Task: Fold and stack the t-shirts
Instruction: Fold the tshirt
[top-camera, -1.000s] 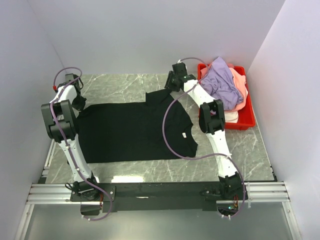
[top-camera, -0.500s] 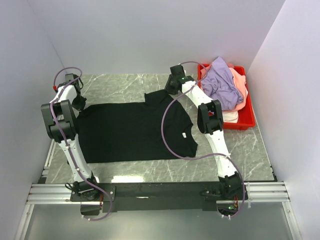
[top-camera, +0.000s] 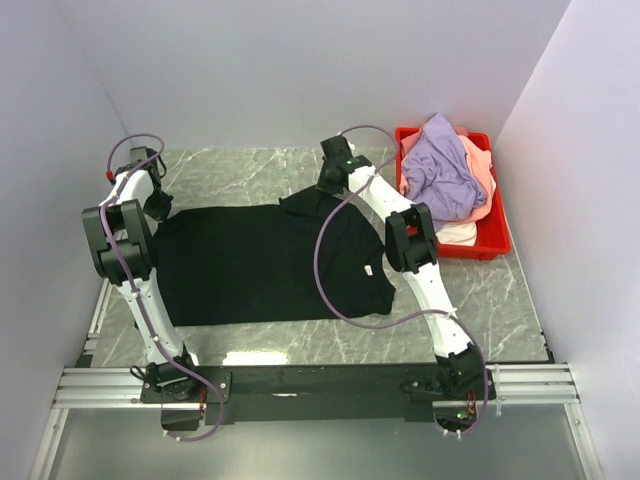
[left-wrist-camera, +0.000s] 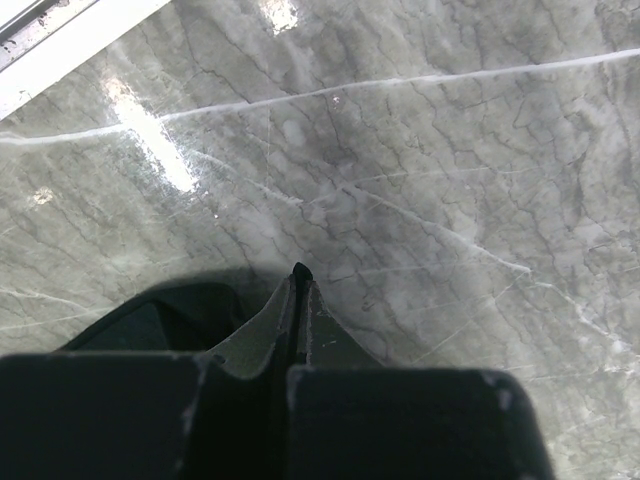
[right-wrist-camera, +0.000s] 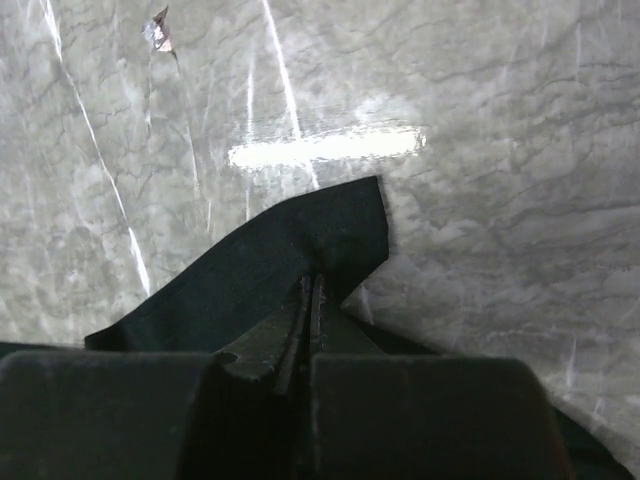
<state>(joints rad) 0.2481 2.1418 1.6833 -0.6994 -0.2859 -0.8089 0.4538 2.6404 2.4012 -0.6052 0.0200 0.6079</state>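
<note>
Now | black tee (top-camera: 260, 265): long axis L-R, collar right | R grip (right-wrist-camera: 312, 283) pinching it

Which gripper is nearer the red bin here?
Right. The right gripper is a short way left of the red bin, pinching the black t-shirt; the left gripper is at the shirt's opposite end, much farther off.
</note>
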